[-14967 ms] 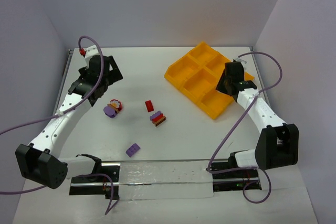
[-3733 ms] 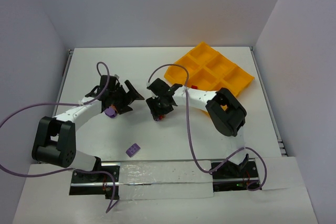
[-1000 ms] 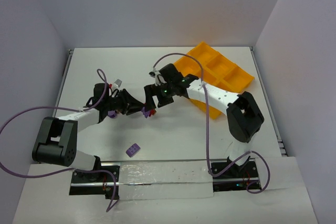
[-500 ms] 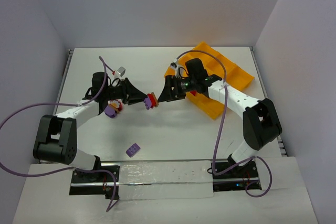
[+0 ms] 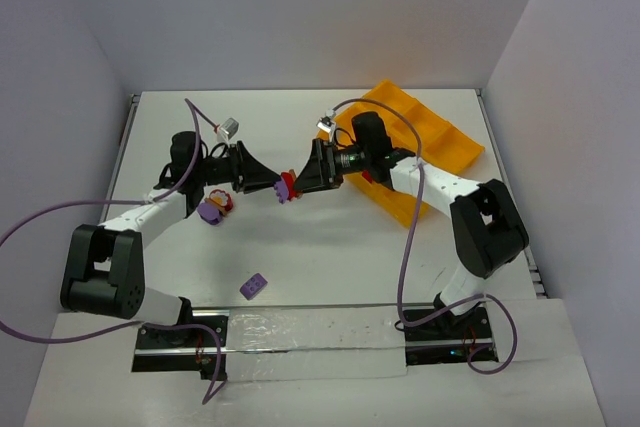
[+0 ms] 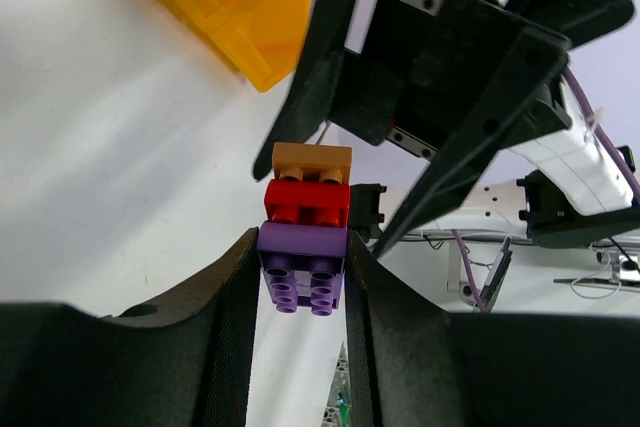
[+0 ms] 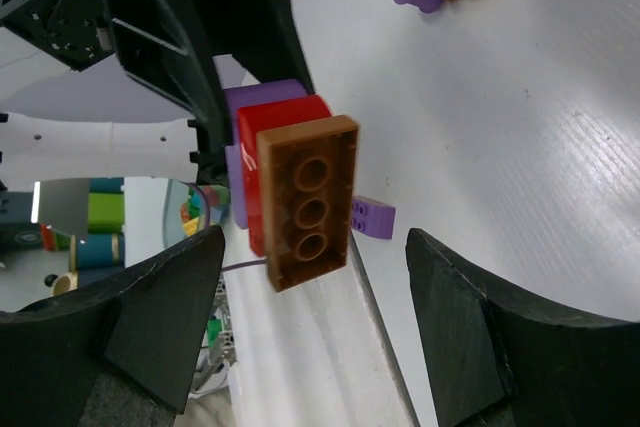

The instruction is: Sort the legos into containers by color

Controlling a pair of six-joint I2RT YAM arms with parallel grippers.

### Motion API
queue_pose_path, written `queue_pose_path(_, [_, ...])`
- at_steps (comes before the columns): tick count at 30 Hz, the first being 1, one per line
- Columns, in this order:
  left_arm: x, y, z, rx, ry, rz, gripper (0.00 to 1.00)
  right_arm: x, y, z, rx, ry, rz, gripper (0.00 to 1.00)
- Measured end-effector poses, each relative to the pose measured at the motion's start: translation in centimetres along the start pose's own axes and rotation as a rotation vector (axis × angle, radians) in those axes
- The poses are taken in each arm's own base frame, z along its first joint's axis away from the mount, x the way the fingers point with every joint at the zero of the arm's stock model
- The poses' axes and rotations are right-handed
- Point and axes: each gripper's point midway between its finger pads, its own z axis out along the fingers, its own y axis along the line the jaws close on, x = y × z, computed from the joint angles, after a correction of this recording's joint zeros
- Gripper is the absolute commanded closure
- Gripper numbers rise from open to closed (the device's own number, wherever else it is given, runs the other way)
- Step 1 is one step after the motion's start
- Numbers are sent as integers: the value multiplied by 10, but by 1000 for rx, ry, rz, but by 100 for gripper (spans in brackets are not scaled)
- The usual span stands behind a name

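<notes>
My left gripper [image 5: 272, 187] is shut on a small stack of legos [image 5: 287, 186] held above the table. In the left wrist view its fingers clamp the purple brick [image 6: 302, 267], with a red brick [image 6: 306, 205] and a brown brick [image 6: 312, 160] stacked beyond it. My right gripper [image 5: 302, 181] faces the stack end-on and is open. Its fingers [image 7: 160, 317] stand well apart on either side of the brown brick [image 7: 305, 202] without touching it. The orange-yellow tray of containers [image 5: 425, 137] sits at the back right.
A loose purple brick [image 5: 254, 286] lies near the front of the table. A purple, red and brown cluster [image 5: 213, 207] rests under the left arm. Both arms meet over the table's middle, and cables loop above them.
The left gripper has lifted the stack off the table and turned it toward the right arm. The right gripper has swung round to face it, its jaws slightly narrower than a second ago.
</notes>
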Motion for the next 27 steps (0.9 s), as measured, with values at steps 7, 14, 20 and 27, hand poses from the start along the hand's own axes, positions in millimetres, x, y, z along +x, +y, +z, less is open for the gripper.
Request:
queue_pose_path(7, [1,-14,-4,34,-2,47,100,-4,0,2,-32,-10,25,31])
queue_pose_path(14, [3,-13,-5,36,0,47,100,-5,12,2,-110,-20,16,62])
queue_pose_path(20, [3,-14,-5,39,3,38,100,-2,15,1,-164,-30,55,73])
queue_pose_path(27, [2,-15,-5,44,-1,39,100,-4,15,1,-171,-40,62,94])
